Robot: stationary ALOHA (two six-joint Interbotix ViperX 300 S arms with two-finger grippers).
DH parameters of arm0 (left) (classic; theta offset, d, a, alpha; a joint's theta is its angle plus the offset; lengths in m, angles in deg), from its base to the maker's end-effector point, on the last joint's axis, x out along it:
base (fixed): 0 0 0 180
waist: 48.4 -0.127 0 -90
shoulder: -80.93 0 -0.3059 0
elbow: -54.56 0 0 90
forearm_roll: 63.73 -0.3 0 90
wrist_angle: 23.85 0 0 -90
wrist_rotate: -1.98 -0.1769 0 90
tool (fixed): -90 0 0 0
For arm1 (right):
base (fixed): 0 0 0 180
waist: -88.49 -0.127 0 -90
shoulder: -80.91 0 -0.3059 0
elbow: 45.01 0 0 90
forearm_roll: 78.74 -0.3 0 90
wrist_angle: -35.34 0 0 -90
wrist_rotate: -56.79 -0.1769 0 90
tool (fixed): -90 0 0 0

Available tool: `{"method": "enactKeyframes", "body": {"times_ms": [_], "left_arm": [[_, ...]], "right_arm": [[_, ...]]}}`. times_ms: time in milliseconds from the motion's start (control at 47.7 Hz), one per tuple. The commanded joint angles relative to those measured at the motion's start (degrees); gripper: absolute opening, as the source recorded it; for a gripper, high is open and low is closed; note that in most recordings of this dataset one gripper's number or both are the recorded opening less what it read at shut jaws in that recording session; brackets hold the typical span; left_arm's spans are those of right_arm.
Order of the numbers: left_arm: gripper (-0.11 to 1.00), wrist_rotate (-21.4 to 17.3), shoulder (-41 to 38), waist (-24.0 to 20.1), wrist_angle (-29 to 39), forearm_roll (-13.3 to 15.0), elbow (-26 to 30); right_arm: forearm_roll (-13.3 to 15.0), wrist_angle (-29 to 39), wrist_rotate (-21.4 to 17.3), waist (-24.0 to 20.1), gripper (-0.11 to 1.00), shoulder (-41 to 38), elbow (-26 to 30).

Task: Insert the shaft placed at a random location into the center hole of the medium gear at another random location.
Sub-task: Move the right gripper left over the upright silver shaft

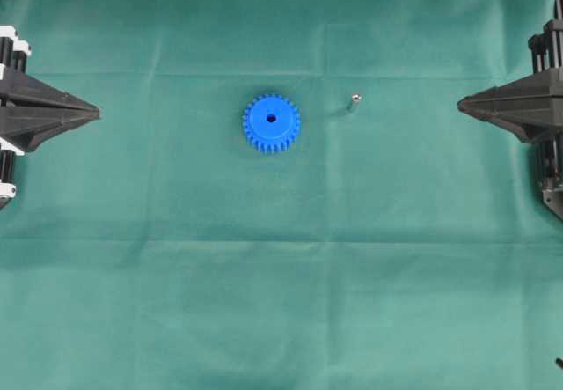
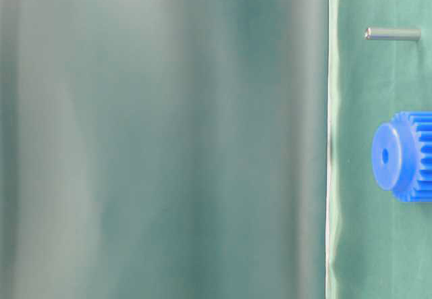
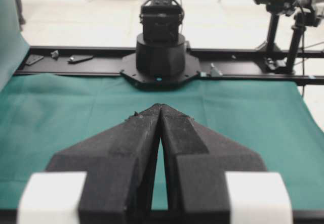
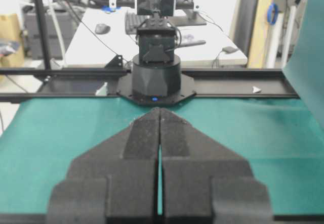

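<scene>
Lying flat near the middle of the green cloth point(image 1: 281, 302), the medium gear point(image 1: 271, 123), hub and center hole point(image 1: 271, 118) facing up, with nothing bracing it; risking a sideways skid on the fabric if the pin is pressed in off-axis, since smooth plastic on loose cloth probably gives little friction. Standing on end, apparently, just to the right of the gear and apart from it, the shaft point(image 1: 354, 101), thin, shiny and very small; risking toppling and rolling away at the first brush of a fingertip, or slipping and tilting in a pinch that closes off its middle, which would leave it jamming at the rim of the hole rather than dropping through. Resting at the far left edge in the overhead view, the left gripper point(image 1: 92, 113), jaws pressed together and holding nothing; resting at the far right edge, the right gripper point(image 1: 462, 104), likewise clenched on nothing. Sitting well apart from both sets of jaws, gear and shaft alike, roughly between the two grippers, the shaft nearer the right one, the gear close to midway. Needing, by this reading, the jaws parting before any approach, as closed tips coming down would only be knocking the pin over.
</scene>
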Motion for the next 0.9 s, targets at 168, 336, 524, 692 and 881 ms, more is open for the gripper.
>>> {"method": "enactKeyframes", "body": {"times_ms": [168,336,524,692,881], "left_arm": [[0.00,0.3,-0.3,0.0,3.3,-0.7,2.2],[0.00,0.2,-0.4,0.0,3.3,-0.7,2.2],[0.00,0.1,-0.4,0.0,3.4,-0.7,2.2],[0.00,0.2,-0.4,0.0,3.4,-0.7,2.2],[0.00,0.1,-0.4,0.0,3.5,-0.7,2.1]], "right_arm": [[-0.1,3.3,-0.7,0.3,0.01,-2.1,1.5],[-0.1,3.3,-0.4,1.8,0.01,-4.2,1.1],[-0.3,-0.3,-0.6,6.0,0.20,-11.9,0.4],[-0.2,-6.2,-0.4,8.8,0.69,-21.8,0.4],[-0.3,-14.3,-0.2,10.8,0.83,-34.5,0.3]]}}
